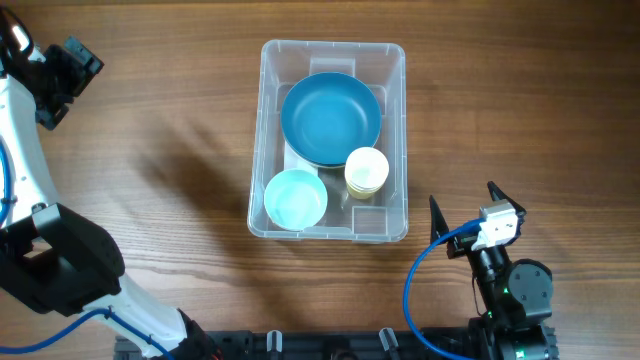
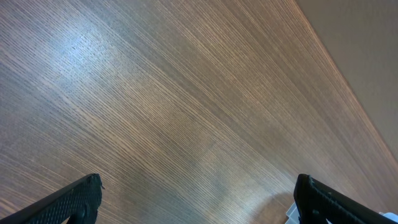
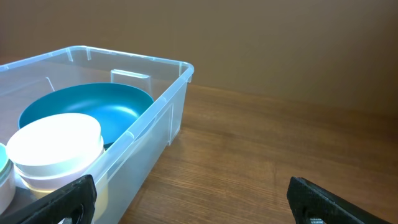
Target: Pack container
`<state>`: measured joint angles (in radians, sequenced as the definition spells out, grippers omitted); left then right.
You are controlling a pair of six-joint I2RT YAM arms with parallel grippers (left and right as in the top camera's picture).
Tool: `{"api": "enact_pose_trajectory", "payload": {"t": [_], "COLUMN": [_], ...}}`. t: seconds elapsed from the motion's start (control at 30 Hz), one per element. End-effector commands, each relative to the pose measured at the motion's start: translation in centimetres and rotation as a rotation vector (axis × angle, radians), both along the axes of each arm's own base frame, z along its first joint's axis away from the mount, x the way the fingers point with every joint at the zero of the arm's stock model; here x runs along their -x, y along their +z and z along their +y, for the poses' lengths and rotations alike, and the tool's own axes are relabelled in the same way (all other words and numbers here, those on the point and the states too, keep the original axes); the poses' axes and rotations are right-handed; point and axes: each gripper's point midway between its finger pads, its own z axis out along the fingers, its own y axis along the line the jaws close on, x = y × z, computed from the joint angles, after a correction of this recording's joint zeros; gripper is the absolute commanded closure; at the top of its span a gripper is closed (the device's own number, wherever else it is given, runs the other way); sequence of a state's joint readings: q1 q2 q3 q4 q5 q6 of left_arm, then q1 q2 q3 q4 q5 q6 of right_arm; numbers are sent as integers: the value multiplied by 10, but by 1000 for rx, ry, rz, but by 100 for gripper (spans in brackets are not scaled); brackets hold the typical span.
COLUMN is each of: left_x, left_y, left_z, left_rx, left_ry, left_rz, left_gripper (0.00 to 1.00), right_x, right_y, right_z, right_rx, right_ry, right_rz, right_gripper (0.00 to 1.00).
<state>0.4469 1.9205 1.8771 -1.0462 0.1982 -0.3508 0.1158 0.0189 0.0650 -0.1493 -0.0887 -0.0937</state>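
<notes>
The clear plastic container point(image 1: 396, 130) stands in the middle of the wooden table. Inside it lie a large blue bowl point(image 1: 330, 118), a small light-blue bowl point(image 1: 295, 198) and a stack of pale yellow cups point(image 1: 367, 171). In the right wrist view the container's rim point(image 3: 163, 93) is at left, with the blue bowl point(image 3: 93, 109) and the cups point(image 3: 57, 146) inside. My right gripper point(image 1: 465, 205) is open and empty, just right of the container's near corner. My left gripper point(image 1: 62, 75) is open and empty at the far left, over bare wood point(image 2: 199, 199).
The left arm's white links point(image 1: 40, 250) run along the table's left edge. The right arm's base point(image 1: 515, 290) and blue cable point(image 1: 425, 255) are at the bottom right. A black rail point(image 1: 330, 345) lines the near edge.
</notes>
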Motion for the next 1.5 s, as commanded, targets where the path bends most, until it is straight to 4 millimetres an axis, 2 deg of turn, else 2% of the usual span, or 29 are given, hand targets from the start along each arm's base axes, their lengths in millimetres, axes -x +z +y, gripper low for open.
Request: {"api": "enact_pose_trajectory", "payload": {"t": [0.0, 0.37, 0.5, 0.57, 0.67, 0.73, 0.8, 0.87, 0.9, 0.93, 0.97, 1.1, 1.17, 1.27, 1.4, 1.47], "left_x": [0, 0, 2, 3, 8, 15, 28, 46, 60, 70, 89, 153, 191, 237, 288, 303], "left_y": [19, 19, 19, 25, 50, 81, 122, 159, 183, 197, 216, 258, 270, 272, 259, 249], "left_z": [2, 3, 9, 8, 3, -6, -21, -34, -43, -50, -62, -97, -116, -131, -136, -136], "left_rx": [-27, -27, -28, -38, -89, -125, -168, -236, -286, -313, -354, -423, -416, -401, -414, -423], "left_ry": [3, 3, 18, 17, 18, 11, -5, -3, 3, 4, 6, -15, -52, -82, -64, -50], "left_rz": [-40, -41, -41, -50, -94, -155, -241, -315, -361, -386, -421, -517, -571, -629, -711, -754], "left_gripper": [0, 0, 0, 0, 0, 0, 0, 0, 0, 0, 0, 0, 0, 0, 0, 0], "right_x": [0, 0, 0, 0, 0, 0, 0, 0, 0, 0, 0, 0, 0, 0, 0, 0], "right_y": [5, 5, 5, 5, 5, 5, 5, 5, 5, 5, 5, 5, 5, 5, 5, 5], "right_z": [-3, -3, -3, -3, -3, -3, -3, -3, -3, -3, -3, -3, -3, -3, -3, -3], "right_rx": [-17, -16, -16, -16, -17, -16, -16, -16, -17, -17, -17, -17, -16, -16, -16, -16], "right_ry": [-17, -17, -17, -17, -17, -17, -17, -17, -17, -17, -17, -17, -17, -17, -17, -17], "right_rz": [-19, -19, -19, -19, -19, -19, -19, -19, -19, -19, -19, -19, -19, -19, -19, -19], "right_gripper": [0, 0, 0, 0, 0, 0, 0, 1, 0, 0, 0, 0, 0, 0, 0, 0]}}
